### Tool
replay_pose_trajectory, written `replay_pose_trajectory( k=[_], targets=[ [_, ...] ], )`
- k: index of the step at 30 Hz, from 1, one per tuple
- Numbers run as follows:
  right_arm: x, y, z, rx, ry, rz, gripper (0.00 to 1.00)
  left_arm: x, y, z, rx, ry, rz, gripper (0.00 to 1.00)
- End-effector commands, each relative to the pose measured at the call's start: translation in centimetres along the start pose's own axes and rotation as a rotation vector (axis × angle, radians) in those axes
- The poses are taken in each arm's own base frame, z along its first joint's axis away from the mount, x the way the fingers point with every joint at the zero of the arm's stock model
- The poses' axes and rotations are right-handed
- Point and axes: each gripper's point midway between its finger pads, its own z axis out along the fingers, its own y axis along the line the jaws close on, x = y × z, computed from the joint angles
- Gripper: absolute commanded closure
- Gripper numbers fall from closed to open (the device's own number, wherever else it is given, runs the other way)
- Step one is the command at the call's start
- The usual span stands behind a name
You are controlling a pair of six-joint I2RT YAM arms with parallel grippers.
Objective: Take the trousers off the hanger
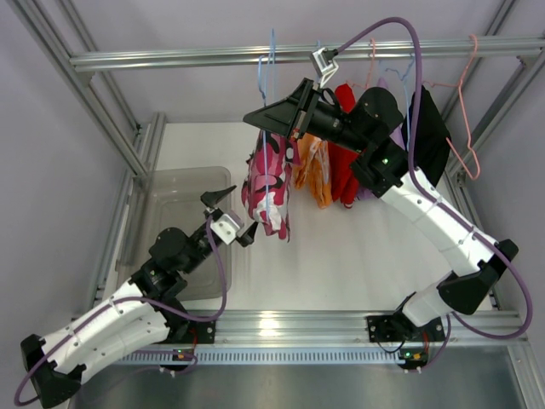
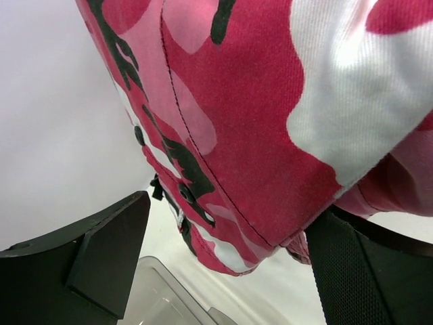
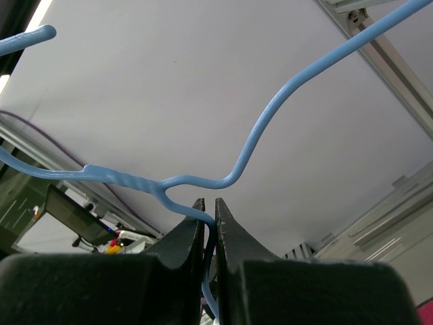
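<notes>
The camouflage trousers (image 1: 266, 192) hang below the top rail (image 1: 213, 58) on the blue hanger (image 3: 270, 115), which is the leftmost of a row of hung garments. The cloth is a twill printed in hot pink, pale pink and white patches with thin black streaks. A line of dark stitching runs down one seam, and the legs fall in loose folds with the hem well above the surface (image 1: 358, 247). The orange trousers (image 1: 313, 170) hang just beside them to the right, blotched with white, and further along come red and black garments.

My right end effector (image 3: 209, 217) is up at the hanger's neck. Its two fingers are pressed together on the blue wire just below the twisted section, and the hook curves away above them.

My left end effector (image 1: 232, 215) sits lower, near the left side of the camouflage legs, with its fingers (image 2: 95, 257) spread wide apart and nothing between them gripped. From my left wrist, the pink hem dips into the gap between the fingers. It may be brushing the right-hand one, but the view is too close for me to be sure.

A clear plastic bin (image 1: 183, 183) sits on the surface at the left, beneath my left arm.
</notes>
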Motion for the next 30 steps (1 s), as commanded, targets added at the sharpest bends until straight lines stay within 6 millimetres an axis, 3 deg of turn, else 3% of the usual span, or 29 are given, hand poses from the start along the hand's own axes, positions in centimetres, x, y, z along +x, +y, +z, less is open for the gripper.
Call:
replay_pose_trajectory(
  k=[1, 8, 11, 26, 30],
  targets=[
    [-3.8, 8.0, -2.2, -0.194, -0.125, -0.163, 1.00, -1.0, -0.2, 0.0, 0.020, -0.038, 0.000, 0.04],
    [-3.8, 8.1, -2.1, -0.192, -0.126, -0.170, 1.00, -0.9, -1.9, -0.6, 0.108, -0.050, 0.007, 0.04],
    [-3.8, 8.0, -2.1, -0.191, -0.125, -0.165, 1.00, -0.2, -0.9, -0.6, 0.044, -0.010, -0.023, 0.03],
    [-3.7, 7.8, -2.1, -0.181, -0.126, -0.162, 1.00, -0.6, -1.2, 0.9, 0.047, -0.039, -0.044, 0.04],
    [-3.6, 7.6, -2.2, -0.176, -0.123, -0.157, 1.00, -0.3, -0.3, 1.3, -0.003, -0.023, -0.048, 0.05]
  ],
)
